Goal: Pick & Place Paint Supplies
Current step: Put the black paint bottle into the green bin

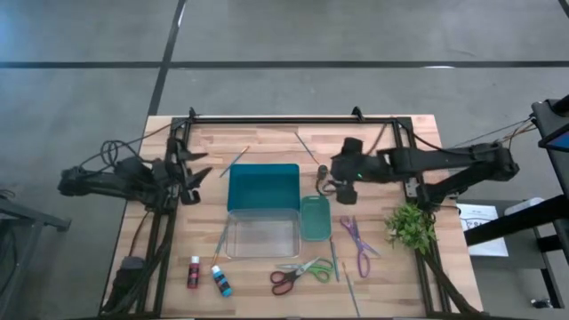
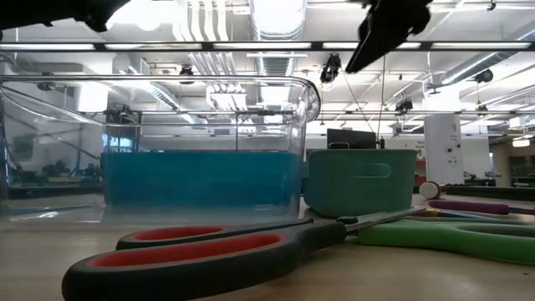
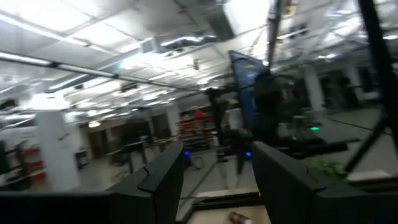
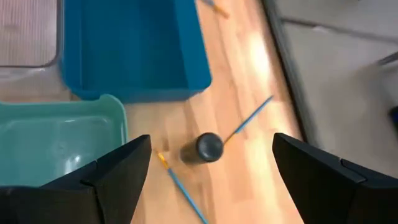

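A dark paint bottle (image 4: 209,147) stands on the wooden table (image 1: 267,142) just past the far right corner of the teal container (image 1: 263,187). My right gripper (image 4: 211,180) hovers open above the dark paint bottle (image 1: 321,168), slanting down, touching nothing. Thin brushes (image 4: 249,118) lie beside the bottle. A red bottle (image 1: 193,271) and a blue bottle (image 1: 220,280) lie near the front left. Red-green scissors (image 1: 302,274) and purple scissors (image 1: 356,244) lie flat at the front. My left gripper (image 1: 197,173) waits open at the left, raised and pointing a little upward.
A clear container (image 1: 262,236) sits in front of the teal one, with a small green container (image 1: 315,218) to their right. A green plant sprig (image 1: 411,227) lies at the right. More brushes (image 1: 236,160) lie scattered. A dark frame rail (image 1: 293,118) runs along the far edge.
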### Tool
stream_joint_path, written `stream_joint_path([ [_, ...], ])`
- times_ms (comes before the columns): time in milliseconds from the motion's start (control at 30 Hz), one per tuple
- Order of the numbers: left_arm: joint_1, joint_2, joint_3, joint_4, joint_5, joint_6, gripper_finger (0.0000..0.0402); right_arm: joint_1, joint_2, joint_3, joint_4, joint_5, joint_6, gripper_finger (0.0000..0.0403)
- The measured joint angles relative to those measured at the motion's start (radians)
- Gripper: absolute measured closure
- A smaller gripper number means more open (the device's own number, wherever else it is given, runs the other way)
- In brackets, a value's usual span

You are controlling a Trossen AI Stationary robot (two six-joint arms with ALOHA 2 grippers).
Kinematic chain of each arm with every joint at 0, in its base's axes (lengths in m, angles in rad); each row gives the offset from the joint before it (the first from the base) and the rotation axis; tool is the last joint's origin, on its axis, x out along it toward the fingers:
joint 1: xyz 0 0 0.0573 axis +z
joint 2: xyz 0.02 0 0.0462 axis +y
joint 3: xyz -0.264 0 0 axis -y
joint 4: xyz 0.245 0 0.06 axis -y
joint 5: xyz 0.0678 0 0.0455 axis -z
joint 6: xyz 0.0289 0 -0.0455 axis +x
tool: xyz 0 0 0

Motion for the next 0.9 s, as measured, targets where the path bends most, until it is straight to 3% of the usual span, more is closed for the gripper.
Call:
stream_joint_path([
  [200,0.000,0.116,0.022,0.000,0.017,0.001,0.0209,-0.086,0.025,-0.035,0.044,-0.052,-0.004,0.0070],
  [567,-0.006,0.321,0.131,-0.001,0.069,-0.018,0.0209,-0.108,0.020,-0.105,0.142,-0.139,0.011,0.0070],
  [900,-0.016,0.428,0.188,-0.012,0.070,0.009,0.0209,-0.135,0.122,-0.132,0.184,-0.190,-0.002,0.0070],
])
